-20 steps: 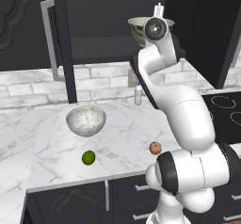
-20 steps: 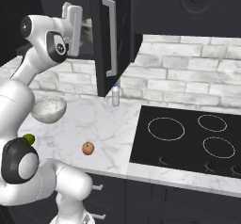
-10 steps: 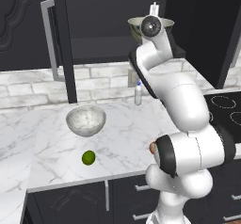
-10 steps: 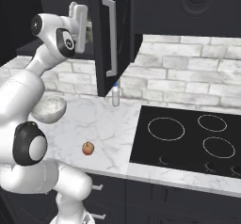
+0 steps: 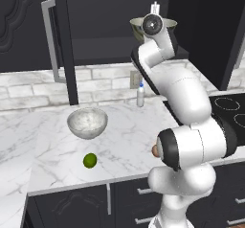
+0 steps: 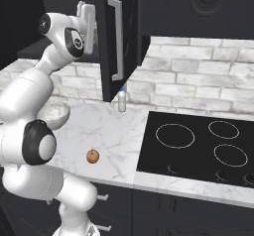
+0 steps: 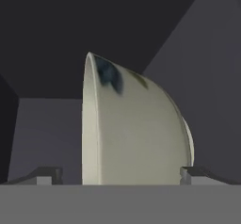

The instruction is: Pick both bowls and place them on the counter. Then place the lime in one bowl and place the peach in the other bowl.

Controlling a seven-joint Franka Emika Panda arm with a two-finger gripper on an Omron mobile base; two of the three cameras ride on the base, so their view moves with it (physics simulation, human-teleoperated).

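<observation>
No writing shows. The cream bowl (image 7: pixel 136 133) sits in the open cabinet, its mouth turned sideways in the hand view, between the fingers (image 7: pixel 44 175), which stand wide apart. The marbled bowl (image 5: pixel 87 122), lime (image 5: pixel 90 160) and peach (image 6: pixel 92 156) rest on the tabletop (image 5: pixel 124 141), the fruits nearer its front edge.

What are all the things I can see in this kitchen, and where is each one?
marbled bowl: one, white-grey, on the counter, left of the arm.
mottled bowl: one, cream with dark patches, up in the open dark cupboard, between the fingertips.
lime: one, dark green, on the counter in front of the marbled bowl.
peach: one, reddish-orange, near the counter's front edge.
small bottle: one, white with blue cap, by the brick wall.
stovetop: one, black with ring marks, right of the counter.
end effector: one, dark-tipped, open around the mottled bowl.
</observation>
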